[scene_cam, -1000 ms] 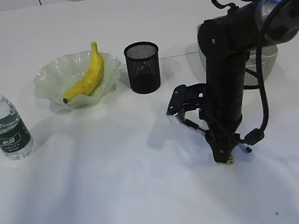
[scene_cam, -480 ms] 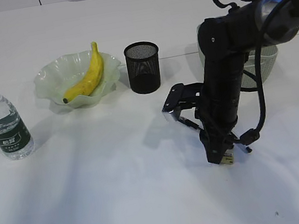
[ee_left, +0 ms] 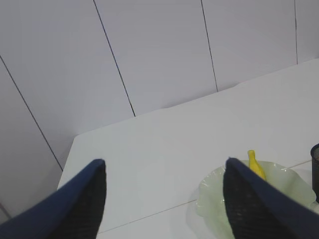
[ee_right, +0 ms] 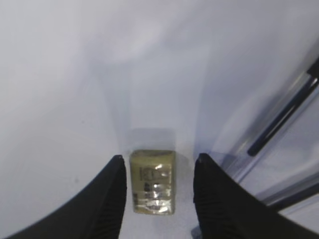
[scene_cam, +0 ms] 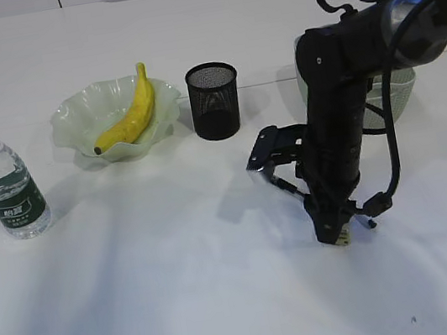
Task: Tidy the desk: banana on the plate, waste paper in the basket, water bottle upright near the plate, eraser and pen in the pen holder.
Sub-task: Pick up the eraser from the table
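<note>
Fingers (ee_right: 114, 194) of the right gripper (ee_right: 158, 191) are seen spread to either side of the eraser (ee_right: 153, 181), low in the right wrist view, with a narrow gap left on each side; nothing is pinched yet. The left gripper (ee_left: 164, 199) is held aloft with its fingers wide apart and empty.

In the exterior view the right gripper (scene_cam: 336, 235) is pointed down at the desk (scene_cam: 184, 293), right of centre, well apart from the pen holder (scene_cam: 214, 101). The eraser is a small pale yellow block, seemingly wrapped in glossy film with darker print. A slip is judged possible: so short and smooth a block could be squeezed out or tipped if the pads close off-centre or too high. A thin dark pen (ee_right: 284, 117) lies just beside the right finger and could be nudged or caught.

The banana (scene_cam: 130, 114), smooth and curved, lies in the ruffled translucent plate (scene_cam: 71, 115); the clear water bottle (scene_cam: 4, 181) stands upright at far left. The perforated basket (scene_cam: 399, 93) is partly hidden behind the arm.
</note>
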Motion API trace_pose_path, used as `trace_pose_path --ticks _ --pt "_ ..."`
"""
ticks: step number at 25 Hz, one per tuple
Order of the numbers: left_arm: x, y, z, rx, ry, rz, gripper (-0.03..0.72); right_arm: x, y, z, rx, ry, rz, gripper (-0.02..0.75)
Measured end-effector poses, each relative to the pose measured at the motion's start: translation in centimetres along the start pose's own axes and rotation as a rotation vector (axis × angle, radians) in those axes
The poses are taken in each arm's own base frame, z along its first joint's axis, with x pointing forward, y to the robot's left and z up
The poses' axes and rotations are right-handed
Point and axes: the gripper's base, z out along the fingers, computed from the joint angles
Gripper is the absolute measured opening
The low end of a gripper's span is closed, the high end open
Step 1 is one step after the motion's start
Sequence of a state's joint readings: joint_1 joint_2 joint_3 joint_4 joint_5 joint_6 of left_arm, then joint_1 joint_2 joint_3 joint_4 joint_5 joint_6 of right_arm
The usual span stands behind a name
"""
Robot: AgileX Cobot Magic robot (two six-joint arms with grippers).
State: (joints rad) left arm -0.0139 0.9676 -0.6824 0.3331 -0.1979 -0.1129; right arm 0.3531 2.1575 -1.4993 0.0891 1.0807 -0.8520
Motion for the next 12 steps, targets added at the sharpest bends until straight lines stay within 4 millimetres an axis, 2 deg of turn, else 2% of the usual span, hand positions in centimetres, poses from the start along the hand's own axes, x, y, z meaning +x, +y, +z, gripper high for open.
trace_pose_path --ticks 12 --pt "0.0 0.0 0.0 0.0 0.0 0.001 0.519 0.33 0.19 -0.01 -0.021 0.037 -0.007 0.335"
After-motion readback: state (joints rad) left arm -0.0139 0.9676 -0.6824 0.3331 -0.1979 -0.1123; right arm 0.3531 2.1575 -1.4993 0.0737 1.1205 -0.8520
